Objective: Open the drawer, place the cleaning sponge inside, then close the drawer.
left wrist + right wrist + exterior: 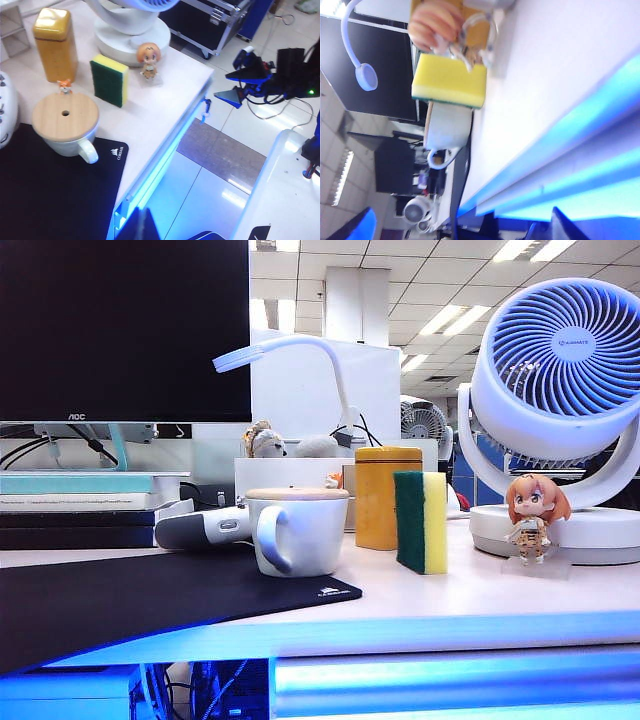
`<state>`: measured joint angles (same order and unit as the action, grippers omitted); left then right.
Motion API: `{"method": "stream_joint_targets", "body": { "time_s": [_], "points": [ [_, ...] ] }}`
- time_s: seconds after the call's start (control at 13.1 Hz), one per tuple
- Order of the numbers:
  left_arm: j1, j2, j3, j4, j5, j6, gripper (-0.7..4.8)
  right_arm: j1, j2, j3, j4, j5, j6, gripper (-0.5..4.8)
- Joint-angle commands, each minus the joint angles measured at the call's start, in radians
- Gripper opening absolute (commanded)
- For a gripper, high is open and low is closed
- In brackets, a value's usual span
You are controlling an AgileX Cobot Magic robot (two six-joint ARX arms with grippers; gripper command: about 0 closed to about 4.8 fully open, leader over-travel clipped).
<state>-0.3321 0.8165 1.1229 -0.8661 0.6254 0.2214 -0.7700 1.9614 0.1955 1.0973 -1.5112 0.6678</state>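
Open-plan office under a grid ceiling [400,270] with lit panel lights [455,318], pale glossy floor tiles [210,195] below a white desk [470,590], black flight case [210,25] standing behind.

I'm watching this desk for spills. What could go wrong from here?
The sponge stands on edge between the tin and figurine; a reach may topple either. The drawer shows no handle, so the right gripper, jaws open, may slip off. The mug sits nearby.
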Motion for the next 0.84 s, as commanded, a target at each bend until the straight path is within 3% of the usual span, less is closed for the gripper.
{"method": "stream_joint_targets", "body": {
  "time_s": [0.08, 0.3, 0.84],
  "points": [
    [-0.001, -0.007, 0.003, 0.007, 0.007, 0.007, -0.05, 0.0, -0.005, 0.004, 0.014, 0.096, 0.023, 4.79],
    [-0.001, -0.011, 0.003, 0.007, 0.007, 0.007, -0.05, 0.0, 0.022, 0.029, -0.027, 0.204, 0.023, 4.79],
    [-0.001, -0.011, 0.003, 0.007, 0.006, 0.007, -0.05, 0.004, 0.171, 0.269, -0.077, 0.189, 0.035, 4.79]
  ]
}}
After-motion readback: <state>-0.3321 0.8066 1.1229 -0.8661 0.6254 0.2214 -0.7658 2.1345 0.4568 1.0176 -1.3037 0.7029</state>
